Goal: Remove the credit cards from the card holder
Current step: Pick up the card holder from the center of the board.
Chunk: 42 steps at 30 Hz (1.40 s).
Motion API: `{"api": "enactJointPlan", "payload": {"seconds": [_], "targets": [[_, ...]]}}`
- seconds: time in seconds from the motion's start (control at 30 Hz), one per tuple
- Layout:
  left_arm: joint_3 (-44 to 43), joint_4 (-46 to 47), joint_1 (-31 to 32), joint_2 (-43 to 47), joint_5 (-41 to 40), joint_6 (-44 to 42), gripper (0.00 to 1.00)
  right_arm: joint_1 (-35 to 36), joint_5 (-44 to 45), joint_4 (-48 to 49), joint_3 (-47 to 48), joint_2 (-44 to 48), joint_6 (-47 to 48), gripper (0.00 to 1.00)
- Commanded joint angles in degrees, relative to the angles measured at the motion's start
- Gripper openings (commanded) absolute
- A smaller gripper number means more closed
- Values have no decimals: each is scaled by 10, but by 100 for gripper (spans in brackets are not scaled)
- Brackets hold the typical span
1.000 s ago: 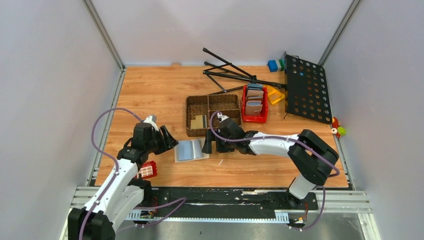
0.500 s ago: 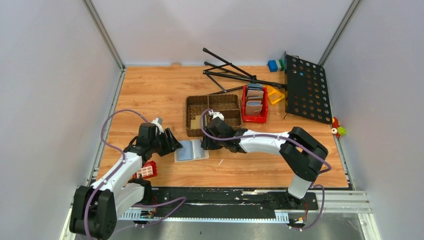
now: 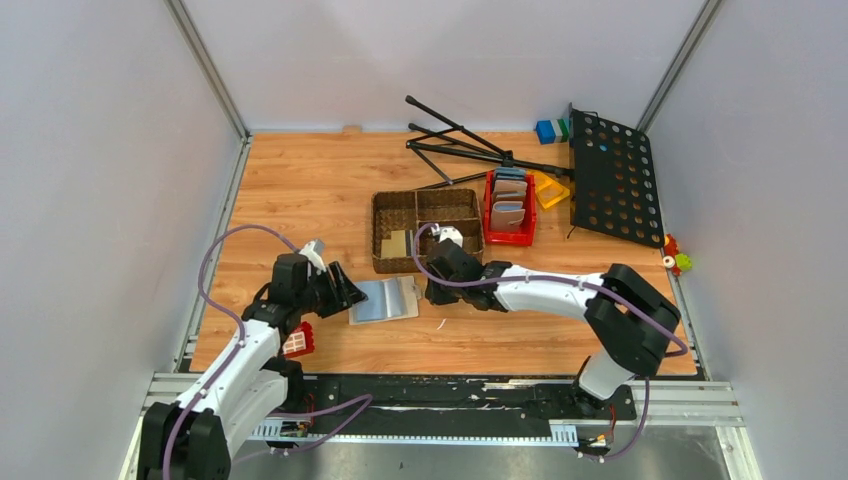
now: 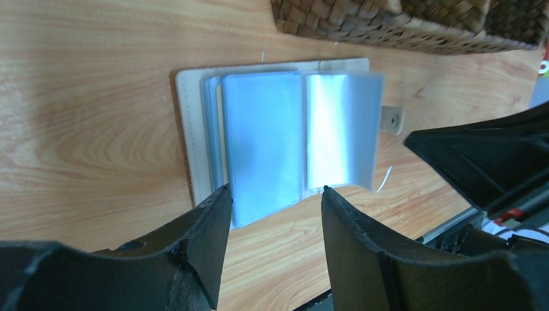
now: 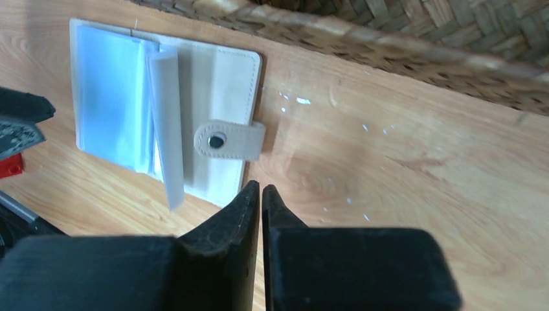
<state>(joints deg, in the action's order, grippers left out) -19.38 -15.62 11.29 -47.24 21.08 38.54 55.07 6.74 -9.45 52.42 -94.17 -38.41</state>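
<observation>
While the card holder (image 3: 385,299) lay open and flat on the wooden table (image 3: 300,190), just in front of the brown woven basket (image 3: 378,232), its pale blue plastic sleeves faced upward and one clear sleeve (image 5: 167,129) stood partly raised near the fold. Left gripper (image 3: 345,290) hung at the holder's left edge, fingers spread apart with nothing between them. Right gripper (image 3: 432,293) sat low just beside the holder's right edge, near the strap tab (image 5: 230,139), fingers pressed together on nothing. Tan and whitish credit cards (image 3: 394,245) lay in the basket's near-left compartment, apart from the holder. Whether any card was inside the sleeves could not be told.
</observation>
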Motion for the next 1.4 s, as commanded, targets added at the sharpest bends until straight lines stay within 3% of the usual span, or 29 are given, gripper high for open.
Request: {"api": "enactJointPlan", "payload": {"seconds": [0.0, 0.07, 0.13, 0.17, 0.43, 0.63, 0.9, 1.0, 1.1, 1.27, 1.37], "targets": [[10, -3, 7, 1, -8, -6, 61, 2, 9, -7, -24, 63, 35, 16], [3, -4, 7, -8, -16, -15, 60, 2, 3, 1, -35, 79, 52, 44], [-9, -14, 7, -8, -26, -21, 58, 2, 6, 5, -42, 86, 61, 58], [-13, -19, 7, 0, -41, -22, 58, 2, 9, 6, -42, 87, 64, 61], [-9, -14, 6, 81, -96, -9, 64, 10, 22, -15, 18, 38, 95, 72], [-14, -26, 5, 66, -108, -22, 65, 27, 56, -46, 67, -6, 110, 81], [2, 0, 5, 33, -111, -22, 65, 34, 75, -69, 103, -46, 107, 80], [2, 6, 5, 26, -106, -25, 65, 34, 90, -85, 124, -65, 100, 74], [2, 8, 5, 30, -105, -23, 65, 33, 108, -112, 154, -93, 94, 60], [6, 2, 5, 43, -99, -24, 66, 33, 100, -73, 102, -66, 74, 12], [24, 21, 5, 45, -79, -17, 77, 32, 96, -47, 52, -21, 68, 0]]}}
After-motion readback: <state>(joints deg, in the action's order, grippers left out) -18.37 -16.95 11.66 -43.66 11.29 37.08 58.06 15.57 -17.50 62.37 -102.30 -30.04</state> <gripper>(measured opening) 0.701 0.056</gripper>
